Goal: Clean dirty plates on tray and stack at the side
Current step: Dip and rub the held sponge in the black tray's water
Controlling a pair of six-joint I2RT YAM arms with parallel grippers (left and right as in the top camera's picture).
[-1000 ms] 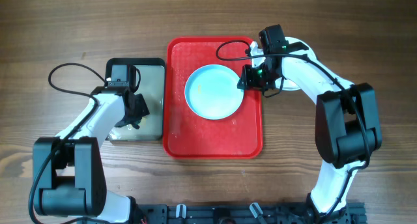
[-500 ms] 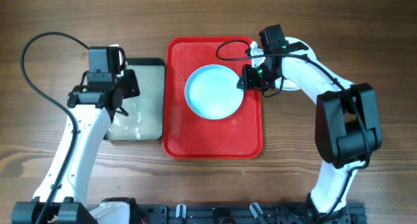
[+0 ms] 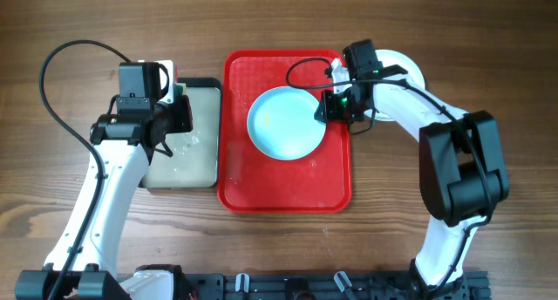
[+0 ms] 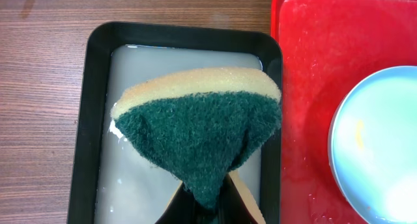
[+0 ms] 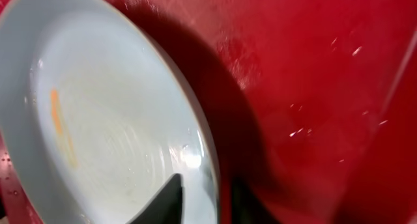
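1. The left gripper (image 4: 207,208) was closed tight on a sponge (image 4: 195,120), pinching it at its lower edge. The sponge fanned out ahead of the fingers, dark green scouring face up and a yellow layer along its far edge.
2. Beneath and ahead of those fingers lay a black-rimmed basin (image 4: 85,120) holding shallow milky water. The sponge hung above it.
3. To the right of the left fingers, just beside the basin, sat the red tray (image 3: 288,191), its surface speckled with droplets.
4. A pale mint-blue plate (image 3: 283,121) lay on the tray, around its middle.
5. The right gripper (image 5: 202,201) was at that plate's right rim. One dark finger lay inside the rim and the other outside it, with the rim between them. Whether they were pressing on it could not be told.
6. Ahead of the right fingers, a thin orange streak (image 5: 57,113) marked the plate's wet inner surface.
7. Behind the right fingers, off the tray, a white plate (image 3: 410,64) rested on the wooden table (image 3: 488,38), partly hidden by the arm.
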